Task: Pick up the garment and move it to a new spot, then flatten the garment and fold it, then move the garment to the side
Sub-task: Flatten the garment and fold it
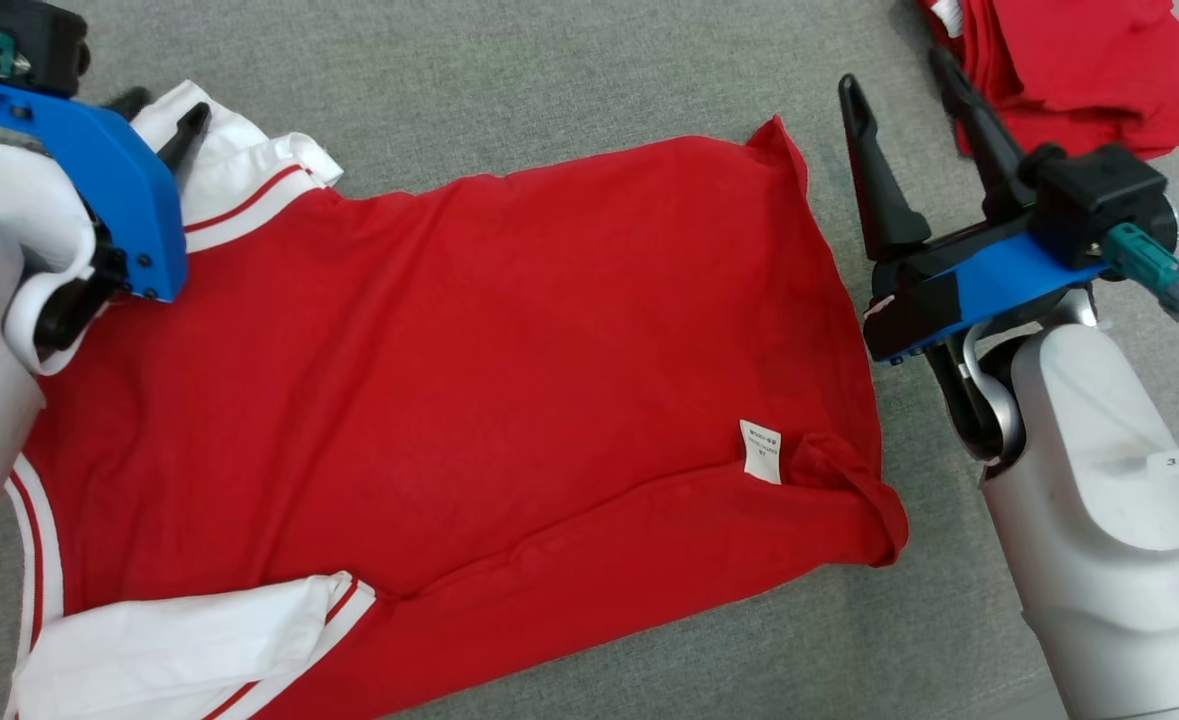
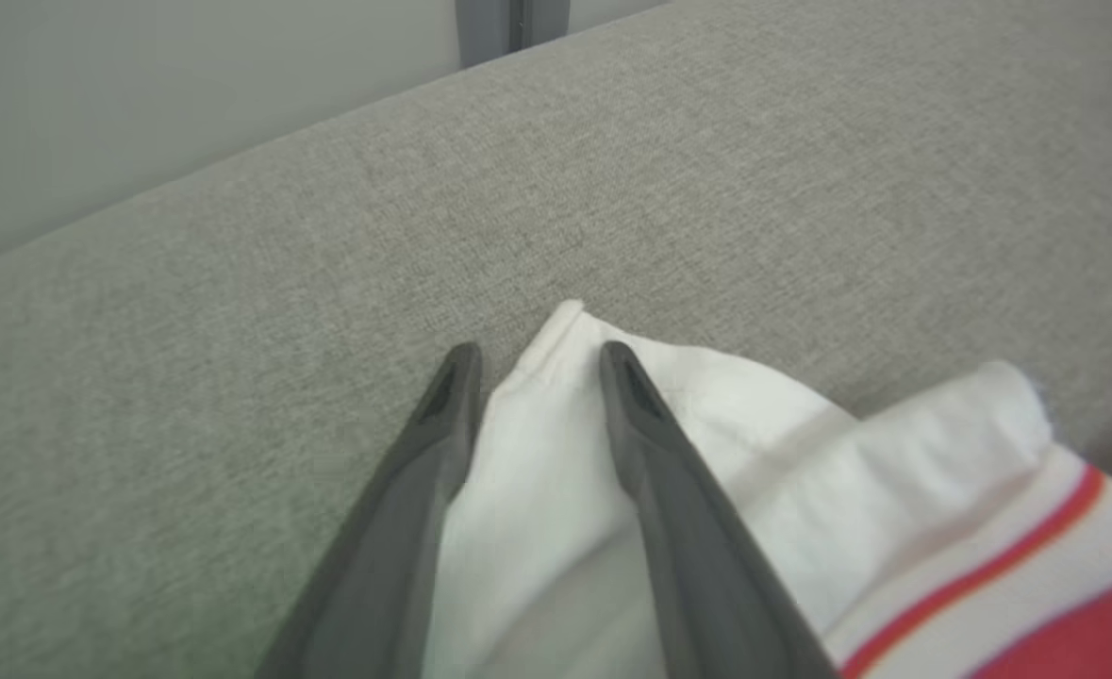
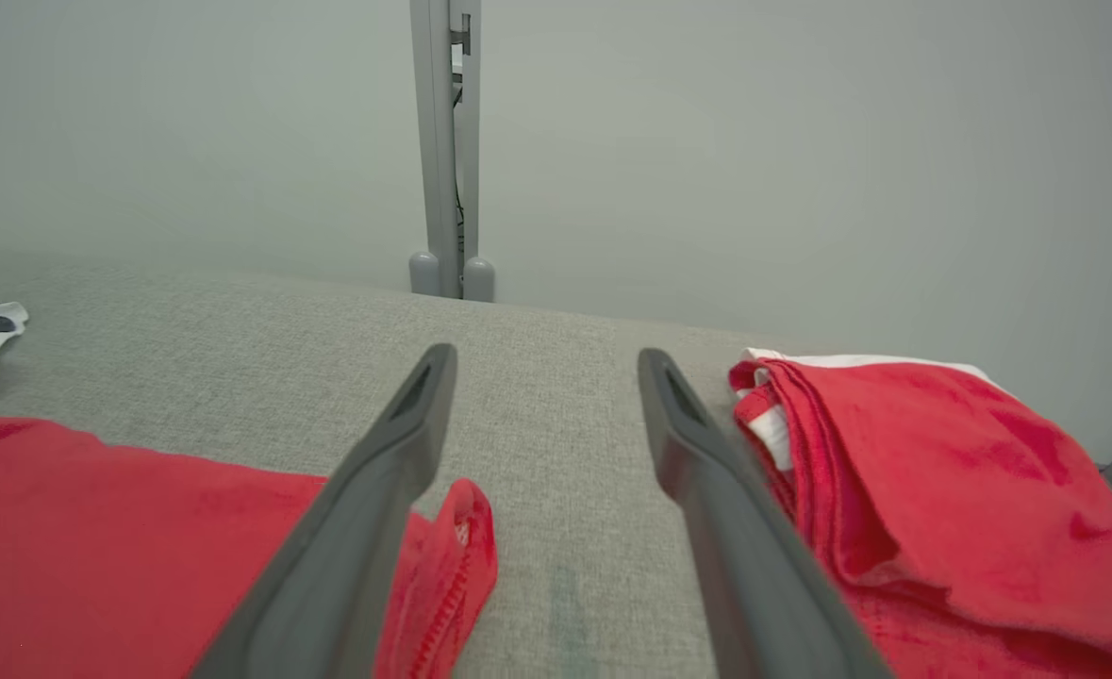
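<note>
left gripper point(image 1: 161, 112) far upper left in head view, fingers spread, not pressed together. In left wrist view the left gripper point(image 2: 537, 372) straddles the corner of the white sleeve point(image 2: 706, 415), cloth sitting loose between the two fingers point(image 2: 664, 490) and against their inner faces, no clear pinch on it. The cuff has red stripes. In head view the white sleeve point(image 1: 239, 165) is partly hidden behind the blue wrist bracket point(image 1: 99, 170), and the left forearm covers the shoulder end of the shirt

red shirt point(image 1: 469, 380) lies spread flat on the gray fabric surface point(image 1: 509, 70), sleeve end at left under the left gripper, hem at right. Second white sleeve point(image 1: 179, 640) is folded over the body at lower left, cut off by the bottom edge. White care label point(image 1: 761, 452) is near the hem, print too small to read. Lower hem corner point(image 1: 854, 495) is curled over

right gripper point(image 1: 894, 75) just right of the hem, fingers wide apart, holding nothing. In right wrist view the right gripper point(image 3: 546, 368) is over bare gray surface, and the upper hem corner point(image 3: 456, 547) sits just beside one finger, partly behind it, can't tell if touching

pile of red garments point(image 1: 1069, 70) far right, cut off by the frame, and in right wrist view the pile point(image 3: 942, 490) has its edge overlapped by the other finger
</note>
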You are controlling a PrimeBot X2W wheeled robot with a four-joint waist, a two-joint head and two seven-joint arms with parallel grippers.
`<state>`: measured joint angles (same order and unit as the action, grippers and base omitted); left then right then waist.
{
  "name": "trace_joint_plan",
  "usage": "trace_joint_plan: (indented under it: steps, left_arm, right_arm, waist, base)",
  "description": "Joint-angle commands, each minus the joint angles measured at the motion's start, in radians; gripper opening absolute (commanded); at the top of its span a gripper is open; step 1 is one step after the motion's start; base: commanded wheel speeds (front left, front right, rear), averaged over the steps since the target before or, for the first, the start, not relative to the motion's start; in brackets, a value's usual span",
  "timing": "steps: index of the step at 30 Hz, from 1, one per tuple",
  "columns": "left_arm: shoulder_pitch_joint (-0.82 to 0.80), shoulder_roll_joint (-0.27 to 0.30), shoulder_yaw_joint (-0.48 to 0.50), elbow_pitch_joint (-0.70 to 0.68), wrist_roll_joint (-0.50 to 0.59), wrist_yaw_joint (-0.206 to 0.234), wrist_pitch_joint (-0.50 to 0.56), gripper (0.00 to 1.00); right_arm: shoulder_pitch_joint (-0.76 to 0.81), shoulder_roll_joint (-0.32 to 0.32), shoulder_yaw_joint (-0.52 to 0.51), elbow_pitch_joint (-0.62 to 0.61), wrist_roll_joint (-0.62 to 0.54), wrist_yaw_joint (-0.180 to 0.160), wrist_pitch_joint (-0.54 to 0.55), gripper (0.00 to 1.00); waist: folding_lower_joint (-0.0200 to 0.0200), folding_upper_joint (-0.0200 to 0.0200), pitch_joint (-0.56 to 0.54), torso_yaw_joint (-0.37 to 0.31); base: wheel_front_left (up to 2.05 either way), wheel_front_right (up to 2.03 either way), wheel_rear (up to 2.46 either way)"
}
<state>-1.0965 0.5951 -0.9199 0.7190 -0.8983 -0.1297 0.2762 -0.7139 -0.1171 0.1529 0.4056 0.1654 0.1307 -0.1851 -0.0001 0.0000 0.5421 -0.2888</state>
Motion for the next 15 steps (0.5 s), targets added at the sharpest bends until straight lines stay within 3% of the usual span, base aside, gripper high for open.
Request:
trace_joint_plan:
  steps: [1, 15]
  left_arm:
    - [0.009, -0.006, -0.034, 0.017, -0.006, -0.001, -0.010, 0.00]
    - [-0.071, -0.065, -0.134, 0.070, -0.027, 0.000, -0.194, 0.00]
  right_arm:
    - [-0.023, -0.013, 0.014, 0.009, 0.006, 0.000, 0.012, 1.00]
    - [-0.071, -0.066, 0.124, 0.125, 0.029, 0.000, 0.189, 1.00]
  waist:
    - [0.0001, 0.0000, -0.006, 0.002]
    - [0.0001, 0.0000, -0.041, 0.071]
  base:
    - [0.00, 0.00, 0.00]
    - [0.00, 0.00, 0.00]
